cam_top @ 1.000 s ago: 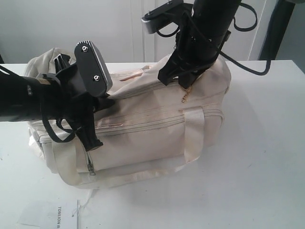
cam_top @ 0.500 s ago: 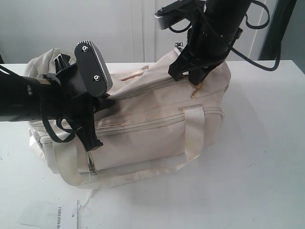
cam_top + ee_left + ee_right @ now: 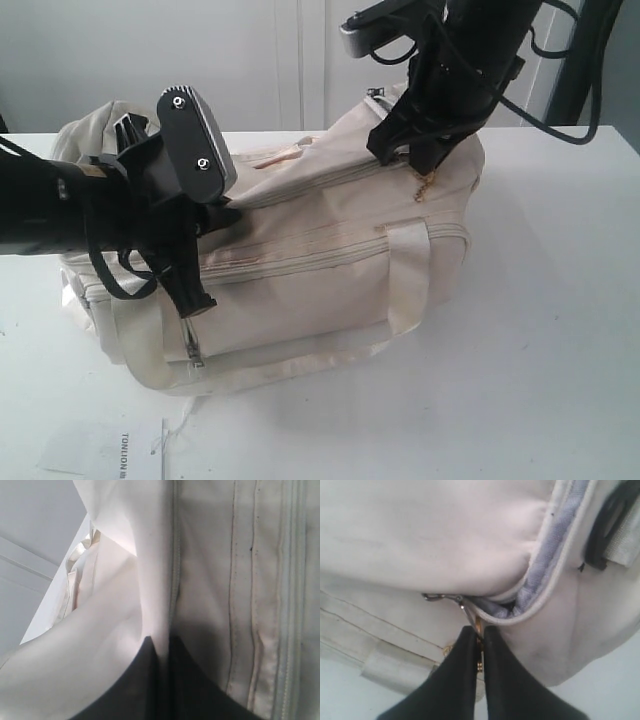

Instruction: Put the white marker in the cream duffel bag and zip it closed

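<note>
The cream duffel bag point(image 3: 330, 260) lies on its side across the white table. My left gripper point(image 3: 228, 214) is at the bag's upper left, shut on a fold of its cream fabric point(image 3: 159, 605); the black jaws pinch that fold between them point(image 3: 161, 644). My right gripper point(image 3: 424, 162) is at the bag's high right end, shut on the gold zipper pull point(image 3: 478, 626), whose chain point(image 3: 426, 187) dangles below the fingers. Just beyond the pull the zipper gapes a little and shows grey lining point(image 3: 540, 575). The white marker is hidden.
A webbing handle point(image 3: 410, 275) loops down the bag's front, and a front pocket zip pull point(image 3: 192, 350) hangs at the lower left. A black strap ring point(image 3: 605, 530) sits at the bag's end. A printed paper sheet point(image 3: 115, 450) lies at the table's front left.
My right gripper has moved right along the top zipper with the pull in it. The left arm has not moved.
</note>
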Controlling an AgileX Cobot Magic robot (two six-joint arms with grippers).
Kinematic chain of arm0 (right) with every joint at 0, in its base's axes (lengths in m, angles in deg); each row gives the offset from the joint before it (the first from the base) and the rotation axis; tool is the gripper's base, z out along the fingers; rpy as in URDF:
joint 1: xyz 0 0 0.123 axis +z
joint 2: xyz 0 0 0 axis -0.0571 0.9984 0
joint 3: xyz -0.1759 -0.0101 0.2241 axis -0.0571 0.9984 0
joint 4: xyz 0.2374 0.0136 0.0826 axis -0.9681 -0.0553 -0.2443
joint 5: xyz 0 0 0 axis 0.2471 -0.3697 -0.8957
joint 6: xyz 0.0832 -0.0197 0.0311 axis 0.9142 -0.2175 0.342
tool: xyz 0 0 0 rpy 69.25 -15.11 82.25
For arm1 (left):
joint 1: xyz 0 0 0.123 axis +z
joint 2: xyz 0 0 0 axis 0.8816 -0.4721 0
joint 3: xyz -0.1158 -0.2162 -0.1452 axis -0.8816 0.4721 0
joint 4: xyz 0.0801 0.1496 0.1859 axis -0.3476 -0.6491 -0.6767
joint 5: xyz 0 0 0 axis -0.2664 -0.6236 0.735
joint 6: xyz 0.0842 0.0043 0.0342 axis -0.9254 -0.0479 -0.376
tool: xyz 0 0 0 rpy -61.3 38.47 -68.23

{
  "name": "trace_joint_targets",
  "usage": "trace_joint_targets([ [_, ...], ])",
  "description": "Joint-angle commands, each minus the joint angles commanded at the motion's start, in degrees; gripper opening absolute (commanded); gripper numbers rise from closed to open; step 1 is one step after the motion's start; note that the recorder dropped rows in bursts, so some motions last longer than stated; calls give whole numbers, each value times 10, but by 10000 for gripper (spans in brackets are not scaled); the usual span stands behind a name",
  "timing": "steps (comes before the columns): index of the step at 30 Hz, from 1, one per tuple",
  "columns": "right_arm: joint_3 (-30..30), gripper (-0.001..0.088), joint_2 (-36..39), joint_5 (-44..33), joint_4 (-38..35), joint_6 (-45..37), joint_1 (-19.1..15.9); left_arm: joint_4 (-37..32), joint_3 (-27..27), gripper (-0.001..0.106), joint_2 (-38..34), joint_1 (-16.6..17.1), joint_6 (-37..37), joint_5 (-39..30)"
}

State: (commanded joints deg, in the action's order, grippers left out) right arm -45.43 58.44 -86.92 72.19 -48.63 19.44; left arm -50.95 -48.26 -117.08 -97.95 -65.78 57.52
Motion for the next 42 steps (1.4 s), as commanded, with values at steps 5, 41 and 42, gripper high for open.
trace_joint_targets([
  [5, 0, 0, 0, 0, 0, 0, -10, 0, 0, 0, 0, 0, 1, -2],
  [41, 0, 0, -49, 0, -115, -168, -35, 3, 0, 797, 92, 0, 177, -13],
  [42, 1, 0, -48, 0, -124, -168, -35, 3, 0, 785, 101, 0, 195, -34],
])
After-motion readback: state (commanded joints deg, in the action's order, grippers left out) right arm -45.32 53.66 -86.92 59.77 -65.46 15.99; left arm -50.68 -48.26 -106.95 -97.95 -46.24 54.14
